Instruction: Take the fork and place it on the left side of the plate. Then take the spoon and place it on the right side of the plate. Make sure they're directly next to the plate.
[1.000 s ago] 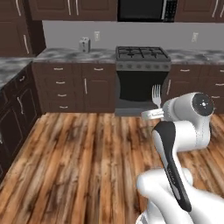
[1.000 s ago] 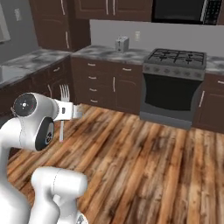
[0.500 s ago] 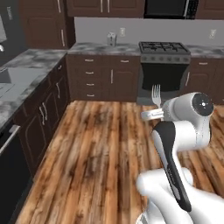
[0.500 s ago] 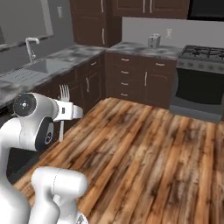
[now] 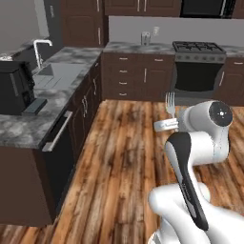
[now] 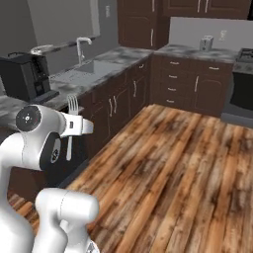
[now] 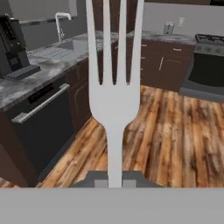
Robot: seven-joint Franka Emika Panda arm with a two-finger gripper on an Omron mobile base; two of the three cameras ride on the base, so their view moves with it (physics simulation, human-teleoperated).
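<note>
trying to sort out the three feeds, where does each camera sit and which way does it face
Left base view: behind the arm to its left, facing the stove wall; white arm lower right, fork upright in the gripper.
Right base view: behind the arm to its right, facing the sink counter; arm lower left.
Hand view: on the hand, along the fingers shut on the fork.
Shared: fork, faucet, coffee machine, wooden floor.
</note>
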